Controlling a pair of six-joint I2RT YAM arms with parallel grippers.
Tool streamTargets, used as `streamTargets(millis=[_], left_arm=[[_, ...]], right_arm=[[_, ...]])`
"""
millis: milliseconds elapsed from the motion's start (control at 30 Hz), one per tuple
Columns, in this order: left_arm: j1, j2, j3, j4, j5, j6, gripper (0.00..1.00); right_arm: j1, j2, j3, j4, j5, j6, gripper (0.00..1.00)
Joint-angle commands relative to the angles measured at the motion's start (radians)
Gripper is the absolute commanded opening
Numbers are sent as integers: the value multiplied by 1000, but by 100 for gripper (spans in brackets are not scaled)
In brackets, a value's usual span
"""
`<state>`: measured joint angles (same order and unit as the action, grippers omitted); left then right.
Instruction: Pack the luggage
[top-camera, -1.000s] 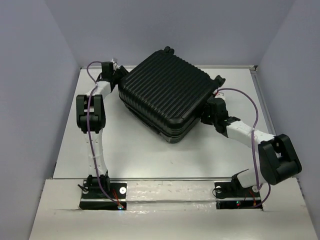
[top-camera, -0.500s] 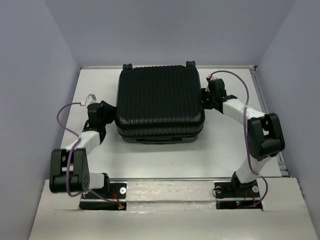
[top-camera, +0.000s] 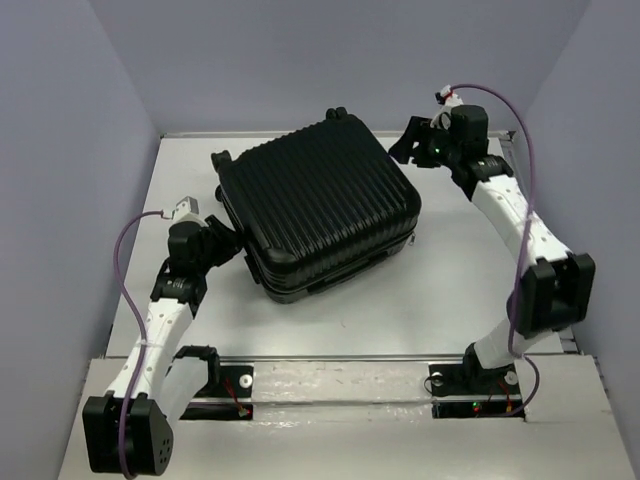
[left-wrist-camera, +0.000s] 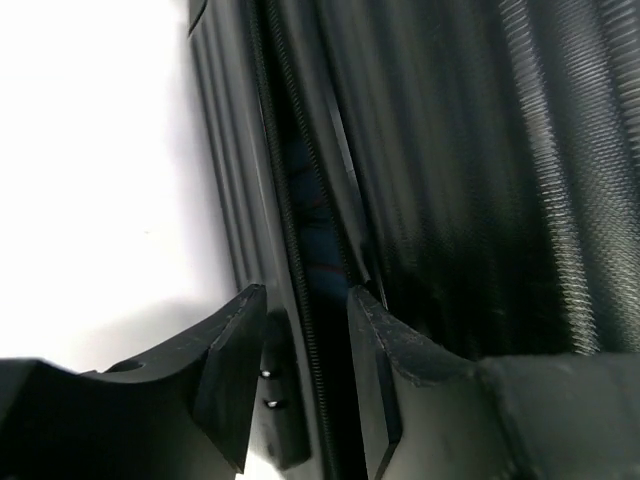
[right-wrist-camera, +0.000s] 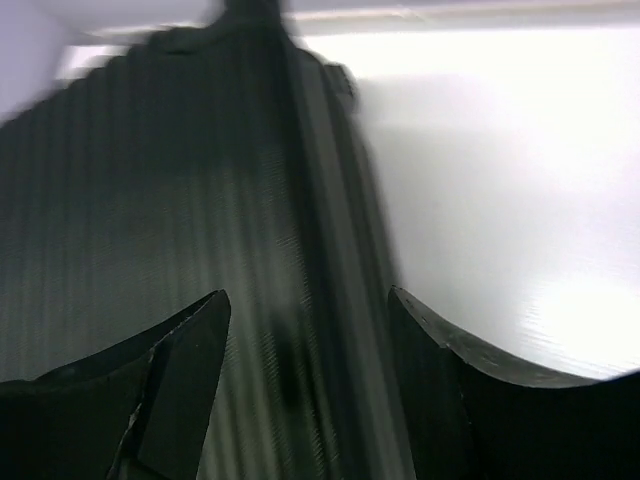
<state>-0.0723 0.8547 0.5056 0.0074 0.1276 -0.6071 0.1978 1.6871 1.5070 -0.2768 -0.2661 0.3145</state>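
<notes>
Black ribbed hard shell covered the luggage (top-camera: 315, 205), a big closed suitcase that lay flat on the white table (top-camera: 450, 270), turned askew so that one corner pointed toward the arms' bases. Straight parallel grooves ran across its whole lid, which had rounded corners and a dull sheen. Small black caster wheels (top-camera: 338, 114) stuck out along its far-left edge. Around its side ran a seam (left-wrist-camera: 290, 200) with a fine toothed zip track. Close up, this seam showed a narrow dark slit with something bluish and a trace of red inside, too dim to identify.

The left gripper (top-camera: 222, 243) was pressed against the luggage's near-left side. From its wrist, the shell filled everything ahead and to the right, with bare table to the left. Its fingers (left-wrist-camera: 235, 370) stood about half parted, one on each side of the seam, the right one touching the lid's rim. Whether they actually pinched the rim could not be told.

The right gripper (top-camera: 408, 142) hung near the luggage's far-right corner, clear of it. Its jaws were spread wide with nothing between them. From its wrist, the blurred ribbed shell lay ahead and to the left, with bright table off to the right.
</notes>
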Motion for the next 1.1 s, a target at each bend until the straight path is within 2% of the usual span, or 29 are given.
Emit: streamTargets(millis=[0,33,67,100,133,167,200,267,367,400,433,467,567,667,733,767,800,900,967,1000,1067], left_arm=[[-32,-65,123,60,161,15,50],[-29,-72,122,54,158,15,50],[-27,-81,119,48,153,18,50],[-26,-91,116,42,153,23,50],[-26,-98,113,23,144,30,50],[-24,-108,111,11,135,36,50],[-24,-118,111,-1,126,46,50],[-21,-160,116,-55,69,75,50],[-20,-189,117,-115,58,104,50],[-20,-209,110,-122,87,105,49],[-21,-224,72,-127,134,98,49],[-21,-224,71,-127,135,98,49],[-37,-243,51,-136,213,57,49],[-37,-266,42,-158,262,35,50],[-37,-269,39,-170,271,35,50],[-37,-267,39,-172,282,36,50],[-38,-261,43,-173,294,38,50],[-37,-246,48,-176,322,41,50],[-37,-241,54,-187,333,55,50],[-37,-237,62,-201,333,61,50],[-37,-240,68,-211,333,73,50]], right_arm=[[18,-228,-71,-45,-83,-24,62],[18,-263,-111,-48,-68,-37,57],[18,-333,-204,-45,-58,-52,38],[18,-374,-261,-39,-58,-54,38],[18,-415,-327,11,-76,-54,14],[18,-458,-470,43,-81,-54,9],[18,-505,-543,80,-68,-46,7],[18,-686,-737,172,-13,-31,7],[18,-779,-870,257,28,-22,8],[18,-794,-921,266,78,-17,17],[-6,-784,-938,304,103,4,22],[-6,-784,-938,313,103,5,22],[-29,-727,-969,418,84,-15,32],[-80,-664,-979,496,18,-80,34],[-124,-636,-992,586,-62,-101,35],[-191,-603,-1001,612,-118,-100,35],[-225,-584,-999,663,-234,-83,36],[-308,-494,-1002,747,-350,-57,40],[-322,-439,-998,830,-499,-31,47],[-322,-387,-998,867,-598,-19,54],[-322,-342,-1002,973,-660,15,55]])
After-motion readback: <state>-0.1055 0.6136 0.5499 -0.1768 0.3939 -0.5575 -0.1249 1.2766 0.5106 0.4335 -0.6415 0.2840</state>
